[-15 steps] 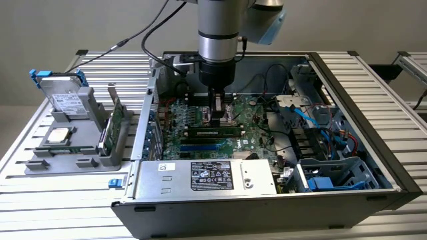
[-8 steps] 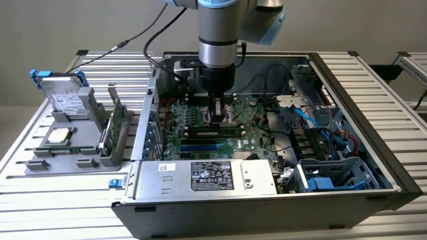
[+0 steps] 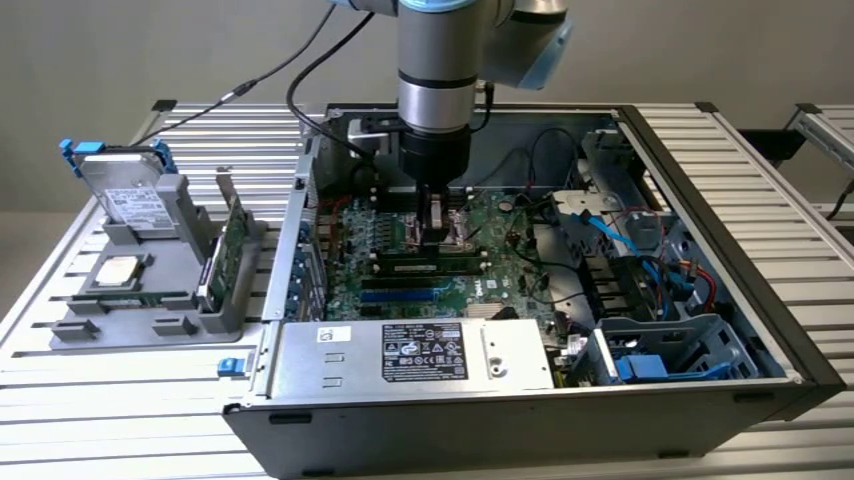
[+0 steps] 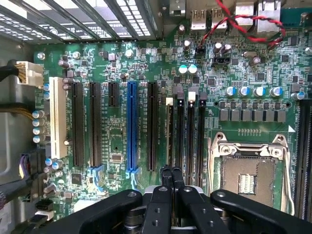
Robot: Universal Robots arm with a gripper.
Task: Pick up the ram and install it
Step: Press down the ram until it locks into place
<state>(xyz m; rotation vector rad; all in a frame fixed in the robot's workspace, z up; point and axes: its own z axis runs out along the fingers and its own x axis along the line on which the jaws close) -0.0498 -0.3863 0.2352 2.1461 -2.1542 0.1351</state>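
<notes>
Inside open case, ram below shut gripper.

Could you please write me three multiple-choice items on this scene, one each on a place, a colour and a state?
1. Where is the tool?
A. Lifted well above the case
B. Inside the case, low over the board
C. Outside the case, beside it

2. What colour is the one long slot that stands out from the black ones?
A. Blue
B. Red
C. Yellow

3. How do the tool's fingers stand?
A. Spread wide
B. Half open
C. Shut together

Answers:
1 B, as the arm reaches down into the case and the tool ends just above the board.
2 A, as the wrist view shows a blue slot among black ones.
3 C, as the wrist view shows the fingers side by side with no gap.
</notes>
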